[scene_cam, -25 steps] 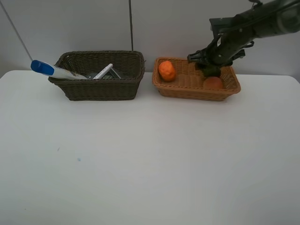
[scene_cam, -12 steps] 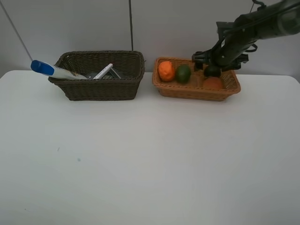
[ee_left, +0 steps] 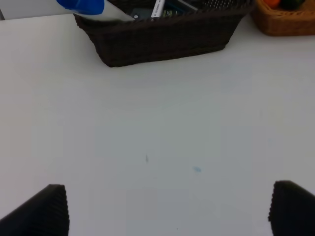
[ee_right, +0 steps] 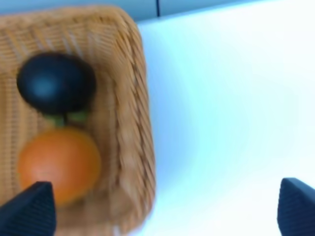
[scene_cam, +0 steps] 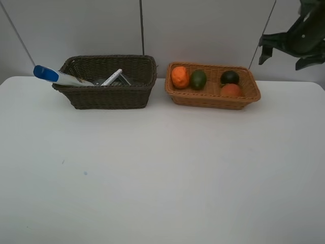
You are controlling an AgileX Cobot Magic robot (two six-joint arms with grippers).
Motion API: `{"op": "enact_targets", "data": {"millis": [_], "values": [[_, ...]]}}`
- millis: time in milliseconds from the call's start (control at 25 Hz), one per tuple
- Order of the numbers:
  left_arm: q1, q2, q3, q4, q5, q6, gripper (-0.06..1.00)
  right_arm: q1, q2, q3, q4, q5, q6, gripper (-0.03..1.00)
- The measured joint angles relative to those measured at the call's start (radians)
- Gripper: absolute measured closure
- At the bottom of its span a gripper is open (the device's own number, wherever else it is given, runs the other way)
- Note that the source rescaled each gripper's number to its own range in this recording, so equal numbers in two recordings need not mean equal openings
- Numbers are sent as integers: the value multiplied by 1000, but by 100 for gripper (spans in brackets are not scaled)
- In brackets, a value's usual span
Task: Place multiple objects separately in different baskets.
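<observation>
Overhead, the right gripper (scene_cam: 293,53) is seen with fingers spread and empty, above and beside the light orange-tan basket (scene_cam: 212,99) on the tabletop (scene_cam: 162,168), where the dark round fruit (scene_cam: 229,77) lies against the peach (scene_cam: 231,90). Left fingers (ee_left: 44,209) are held wide apart.

Light: bright, even, diffuse | shadows: faint beneath both baskets | glare: pale-blue washout on table (ee_right: 231,108) | blur: right wrist view smeared, exterior sharp
</observation>
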Motion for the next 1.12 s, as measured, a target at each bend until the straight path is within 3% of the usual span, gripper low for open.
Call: {"op": "enact_targets", "data": {"millis": [280,640,800,1120], "values": [[0,0,0,0,0,0,-6,-3,-304,344,47,30,-54,-3],[0,0,0,0,0,0,-6,-3,-941,786,79,110,-56,-3],[0,0,0,0,0,0,-6,-3,-1234,873,95,199,-57,-3],[0,0,0,0,0,0,-6,-3,-1675,888,110,373,-97,-3]]}}
